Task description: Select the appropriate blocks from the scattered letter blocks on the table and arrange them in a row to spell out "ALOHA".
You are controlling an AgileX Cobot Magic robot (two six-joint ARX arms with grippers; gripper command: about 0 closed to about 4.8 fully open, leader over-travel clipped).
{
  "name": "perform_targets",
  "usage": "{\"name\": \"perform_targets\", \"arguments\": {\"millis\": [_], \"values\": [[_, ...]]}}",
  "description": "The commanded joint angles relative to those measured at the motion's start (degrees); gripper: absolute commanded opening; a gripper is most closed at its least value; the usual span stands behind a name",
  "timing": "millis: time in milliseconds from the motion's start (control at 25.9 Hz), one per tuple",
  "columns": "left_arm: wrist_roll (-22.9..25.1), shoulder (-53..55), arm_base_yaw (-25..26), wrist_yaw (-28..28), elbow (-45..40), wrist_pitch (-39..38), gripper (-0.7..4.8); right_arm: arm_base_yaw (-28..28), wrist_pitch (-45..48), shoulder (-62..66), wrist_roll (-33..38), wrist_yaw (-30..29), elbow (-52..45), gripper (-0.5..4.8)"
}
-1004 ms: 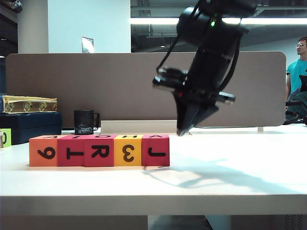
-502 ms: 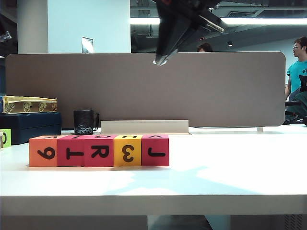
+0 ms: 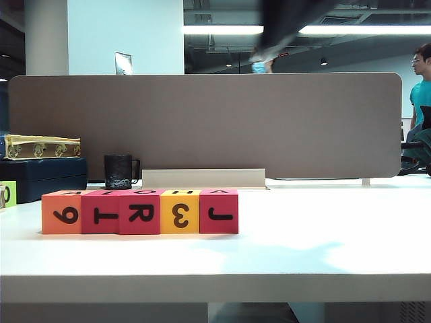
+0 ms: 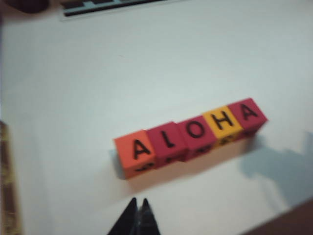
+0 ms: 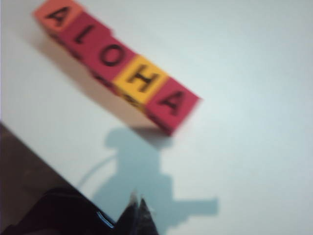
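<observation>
Exterior view, letter blocks (image 3: 140,211) row left-right, jaws shut

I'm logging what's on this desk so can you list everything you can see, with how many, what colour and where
letter blocks: five, one orange, three red, one yellow, touching in a row on the table's front left; tops read A, L, O, H, A in both wrist views
table: one, white, across the foreground
mug: one, black, behind the row
divider panel: one, taupe, along the table's far edge
lime-green block: one, at the far left edge, partly cut off
dark case: one, far left, with a cream box on top
people: two, one in a teal shirt, far right background, one in a blue mask, behind the divider panel
left gripper: shut, above the table beside the row
right gripper: shut, raised off the table
</observation>
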Motion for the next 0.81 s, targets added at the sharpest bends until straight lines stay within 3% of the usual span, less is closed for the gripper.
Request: {"name": "perform_targets", "arguments": {"millis": [39, 309, 463, 811], "values": [[-2.97, -7.52, 0.02, -4.33, -7.28, 5.68, -0.06, -4.92, -0.39, -9.84, -0.31, 2.14, -6.75, -0.02], [-4.09, -19.47, 0.02, -6.49, -19.69, 8.37, -0.06, -15.63, 2.91, -29.35, -0.33, 2.12, -22.05, -0.01], [-4.20, -25.55, 0.04, -8.44, -24.70, 9.70, -0.06, -21.53, 12.79, -46.42, -0.35, 2.38, -38.18, -0.01], [-4.24, -25.79, 0.02, -6.75, -24.68, 10.10, -0.06, -23.21, 15.43, -61.29, -0.33, 4.50, -47.69, -0.01]]}}
